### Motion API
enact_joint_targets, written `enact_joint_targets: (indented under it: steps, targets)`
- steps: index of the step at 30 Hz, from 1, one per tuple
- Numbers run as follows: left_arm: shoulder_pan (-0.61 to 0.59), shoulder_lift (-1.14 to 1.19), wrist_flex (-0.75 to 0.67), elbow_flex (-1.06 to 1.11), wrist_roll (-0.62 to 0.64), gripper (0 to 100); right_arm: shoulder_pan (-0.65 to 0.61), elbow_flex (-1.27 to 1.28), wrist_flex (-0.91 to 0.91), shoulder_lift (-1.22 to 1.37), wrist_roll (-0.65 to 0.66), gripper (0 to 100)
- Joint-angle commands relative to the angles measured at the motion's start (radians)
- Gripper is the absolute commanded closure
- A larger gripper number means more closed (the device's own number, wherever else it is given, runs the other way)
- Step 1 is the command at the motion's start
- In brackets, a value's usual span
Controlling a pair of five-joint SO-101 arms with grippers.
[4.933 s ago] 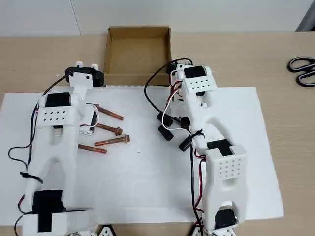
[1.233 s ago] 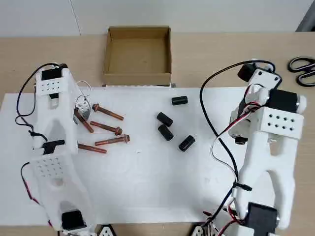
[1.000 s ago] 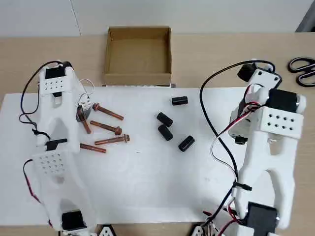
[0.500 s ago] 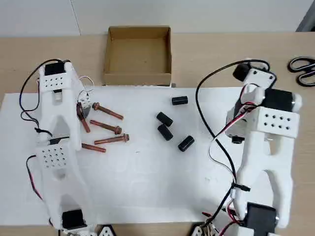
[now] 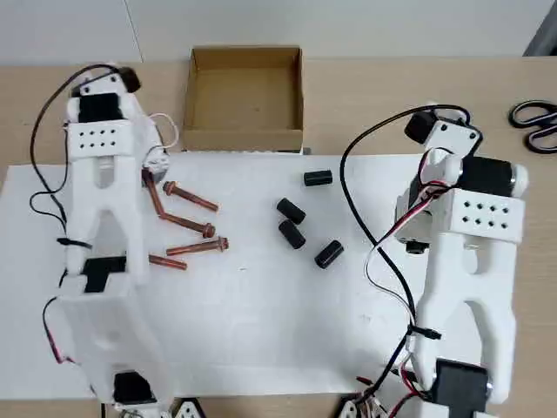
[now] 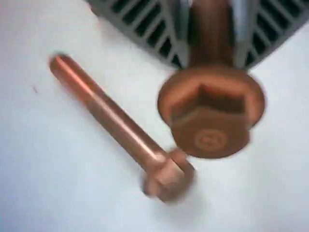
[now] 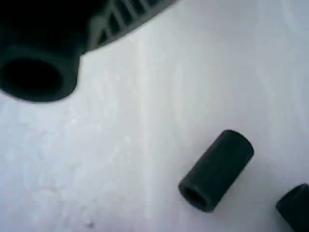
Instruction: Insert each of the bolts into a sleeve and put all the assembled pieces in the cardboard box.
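Copper bolts (image 5: 185, 225): five counted. Four lie loose on the white paper (image 5: 252, 322), close together at its left side. The fifth, the held bolt (image 6: 211, 116), is pinched by its shank between the jaws of the left gripper (image 6: 211, 34), with its head sticking out past the jaw tips and just beside the head of a loose bolt.

Black sleeves (image 5: 291, 211): five counted. Four lie scattered near the middle of the paper, apart from one another. The fifth, the held sleeve (image 7: 34, 72), is clamped in the right gripper (image 7: 53, 43) above the right part of the paper, well apart from the bolts.

The box (image 5: 244, 138) stands on the wooden table (image 5: 392, 87), just beyond the far edge of the paper. Scissors (image 5: 533, 115) lie at the table's right edge.

Obstructions: the left arm covers one end of the nearest loose bolt. A black cable from the right arm loops over the paper just beside the sleeves.
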Motion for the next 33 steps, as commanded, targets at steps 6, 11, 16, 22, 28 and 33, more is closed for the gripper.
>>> enact_joint_targets:
  steps: [6, 11, 16, 22, 28, 33]
  targets:
    - [0.025, -0.235, 0.017, 0.099, -0.163, 99, -0.058, 0.023, 0.016, -0.045, 0.006, 99.5]
    - [0.066, -0.388, 0.017, 0.145, -0.292, 99, -0.131, 0.035, 0.016, -0.124, 0.009, 99.6]
    - [0.146, -0.6, 0.017, 0.193, -0.347, 99, -0.171, 0.037, 0.008, -0.341, 0.008, 99.6]
    - [0.238, -0.847, 0.015, 0.3, -0.344, 99, -0.176, 0.101, 0.007, -0.515, 0.002, 99.6]
    - [0.261, -1.092, -0.006, 0.456, -0.342, 99, -0.177, 0.215, 0.005, -0.696, 0.006, 99.6]
    - [0.262, -1.349, -0.106, 0.7, -0.341, 99, -0.248, 0.367, -0.05, -0.901, 0.008, 99.6]
